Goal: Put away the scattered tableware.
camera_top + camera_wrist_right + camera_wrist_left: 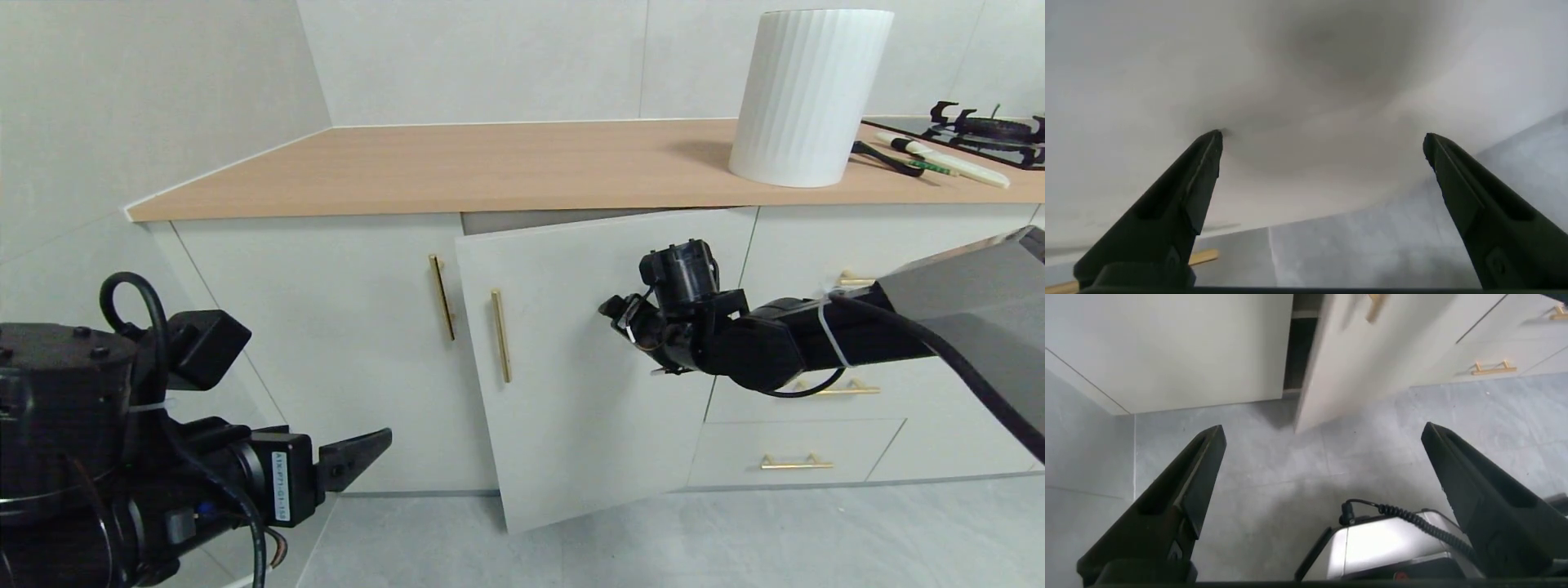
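While the tableware (939,159) lies on the countertop (490,163) beside the white holder (804,94), my right gripper (619,317), fingers spread and empty, faces the ajar cabinet door (588,425); shutting it appears the current step, requiring a steady inward push.

Head overview; wrists facing cabinet door (563,425)

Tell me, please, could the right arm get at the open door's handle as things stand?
Probably yes: the right gripper is open in front of the door, and nothing stands between it and the handle.
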Controlling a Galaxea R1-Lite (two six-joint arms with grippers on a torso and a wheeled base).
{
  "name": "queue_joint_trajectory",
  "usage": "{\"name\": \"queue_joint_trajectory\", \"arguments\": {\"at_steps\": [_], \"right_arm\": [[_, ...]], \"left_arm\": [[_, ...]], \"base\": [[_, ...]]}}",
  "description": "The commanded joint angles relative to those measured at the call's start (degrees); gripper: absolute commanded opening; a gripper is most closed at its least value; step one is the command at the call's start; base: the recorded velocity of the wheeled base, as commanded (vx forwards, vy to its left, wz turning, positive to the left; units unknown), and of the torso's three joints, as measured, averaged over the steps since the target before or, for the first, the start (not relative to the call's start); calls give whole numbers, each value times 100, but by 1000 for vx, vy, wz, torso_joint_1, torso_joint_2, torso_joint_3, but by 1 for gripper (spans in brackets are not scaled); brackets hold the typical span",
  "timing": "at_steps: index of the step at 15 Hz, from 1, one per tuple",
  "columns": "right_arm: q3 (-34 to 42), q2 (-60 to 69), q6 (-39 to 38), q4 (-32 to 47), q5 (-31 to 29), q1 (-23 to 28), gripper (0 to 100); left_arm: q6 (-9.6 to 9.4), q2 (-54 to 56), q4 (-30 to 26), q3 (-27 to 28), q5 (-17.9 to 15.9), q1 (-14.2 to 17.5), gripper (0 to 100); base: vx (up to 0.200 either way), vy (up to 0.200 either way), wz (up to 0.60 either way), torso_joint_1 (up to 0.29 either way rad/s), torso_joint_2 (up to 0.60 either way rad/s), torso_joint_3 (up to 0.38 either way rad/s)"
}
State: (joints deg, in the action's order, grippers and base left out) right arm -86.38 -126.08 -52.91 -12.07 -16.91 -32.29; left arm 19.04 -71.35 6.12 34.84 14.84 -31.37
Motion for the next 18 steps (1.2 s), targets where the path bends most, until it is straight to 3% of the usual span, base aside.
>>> {"name": "queue_joint_trajectory", "arguments": {"at_steps": [1, 7, 18], "right_arm": [[-309, -356, 0, 3, -295, 188, 100], [-652, -664, 0, 12, -691, 346, 100], [-696, -682, 0, 20, -744, 417, 100]], "left_arm": [[3, -10, 3, -4, -7, -1, 100], [3, -54, 3, -12, -7, -1, 100], [3, -54, 3, -12, -7, -1, 100]], "base": [[0, 0, 0, 0, 0, 0], [0, 0, 0, 0, 0, 0], [0, 0, 0, 0, 0, 0]]}}
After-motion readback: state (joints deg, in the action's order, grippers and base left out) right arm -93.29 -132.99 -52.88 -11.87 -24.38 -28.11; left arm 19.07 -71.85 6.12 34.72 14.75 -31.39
